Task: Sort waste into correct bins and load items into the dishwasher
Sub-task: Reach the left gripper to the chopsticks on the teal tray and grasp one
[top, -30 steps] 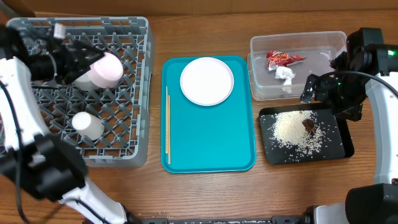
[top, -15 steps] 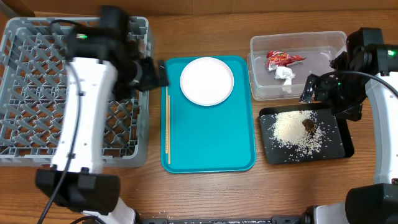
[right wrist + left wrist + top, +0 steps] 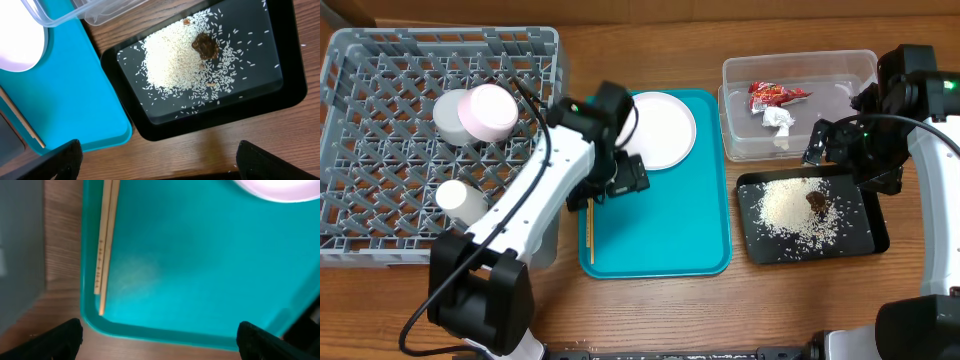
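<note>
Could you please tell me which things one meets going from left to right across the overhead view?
In order: grey dish rack → chopsticks → white plate → clear tub. The black tray is left out, since it spans much the same stretch as the tub.

The left arm (image 3: 535,190) stretches diagonally inward, its left tool (image 3: 162,339) aimed straight down, fingers spread wide, empty. The right tool (image 3: 160,160) also faces down, fingers wide apart.

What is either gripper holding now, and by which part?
Nothing is held. The left gripper is open over the teal tray; the right gripper is open above the black tray.
</note>
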Action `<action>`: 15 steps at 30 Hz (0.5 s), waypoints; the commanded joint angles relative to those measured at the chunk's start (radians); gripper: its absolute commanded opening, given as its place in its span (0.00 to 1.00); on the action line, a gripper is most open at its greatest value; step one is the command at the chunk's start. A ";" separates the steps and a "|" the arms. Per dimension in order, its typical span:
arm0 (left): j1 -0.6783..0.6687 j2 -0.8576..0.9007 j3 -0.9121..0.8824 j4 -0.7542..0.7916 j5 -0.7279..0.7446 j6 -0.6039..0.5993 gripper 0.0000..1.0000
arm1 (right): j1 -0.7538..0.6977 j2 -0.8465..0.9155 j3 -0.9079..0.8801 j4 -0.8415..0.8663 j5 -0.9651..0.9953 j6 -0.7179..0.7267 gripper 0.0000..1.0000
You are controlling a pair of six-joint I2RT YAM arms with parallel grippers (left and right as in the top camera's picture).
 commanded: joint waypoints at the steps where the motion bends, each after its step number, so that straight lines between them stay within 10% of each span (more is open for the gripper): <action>1: -0.009 0.007 -0.094 0.060 -0.022 -0.073 1.00 | 0.002 -0.014 0.026 0.001 0.006 0.011 1.00; 15: -0.009 0.007 -0.348 0.382 -0.050 0.043 1.00 | 0.002 -0.014 0.026 0.002 0.006 0.011 1.00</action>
